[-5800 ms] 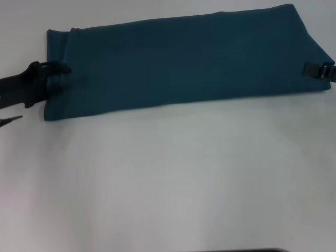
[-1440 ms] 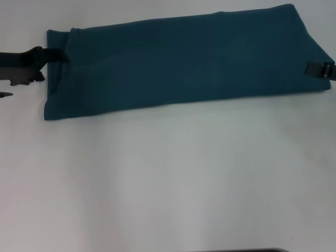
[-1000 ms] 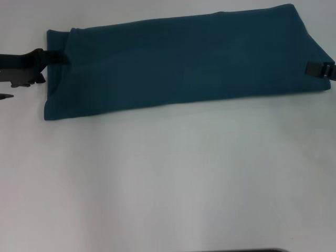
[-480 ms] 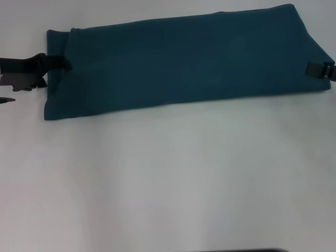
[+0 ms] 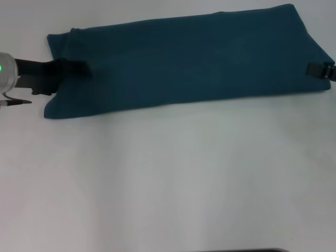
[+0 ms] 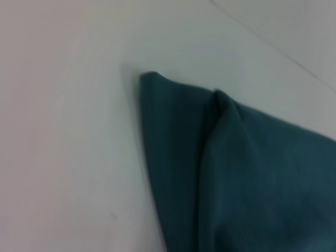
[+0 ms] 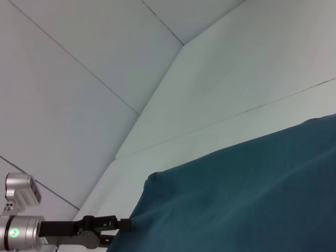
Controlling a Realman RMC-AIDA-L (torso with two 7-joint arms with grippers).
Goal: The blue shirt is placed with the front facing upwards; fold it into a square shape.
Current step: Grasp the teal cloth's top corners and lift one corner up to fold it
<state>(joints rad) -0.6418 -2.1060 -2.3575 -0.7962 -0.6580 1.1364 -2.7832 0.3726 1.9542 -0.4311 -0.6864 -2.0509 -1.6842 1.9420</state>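
The blue shirt (image 5: 189, 58) lies folded into one long plain teal band across the far part of the white table (image 5: 168, 178); no lettering shows. My left gripper (image 5: 73, 71) is at the band's left end, open, with one dark finger (image 5: 71, 66) lying over the cloth and the other hidden beneath or beside the edge. The right wrist view shows that left gripper (image 7: 118, 227) at the shirt's (image 7: 252, 194) end. In the left wrist view only a corner of the shirt (image 6: 252, 173) appears. My right gripper (image 5: 317, 70) rests at the band's right edge.
White tabletop runs wide and bare in front of the shirt toward me. A dark strip (image 5: 241, 250) shows at the table's near edge. Pale wall panels (image 7: 79, 79) stand behind the table's far edge.
My left gripper has moved right, from over the shirt's left edge to further in over the cloth. The shirt's left end has been pushed inward to the right; the right gripper and the rest of the shirt have stayed in place.
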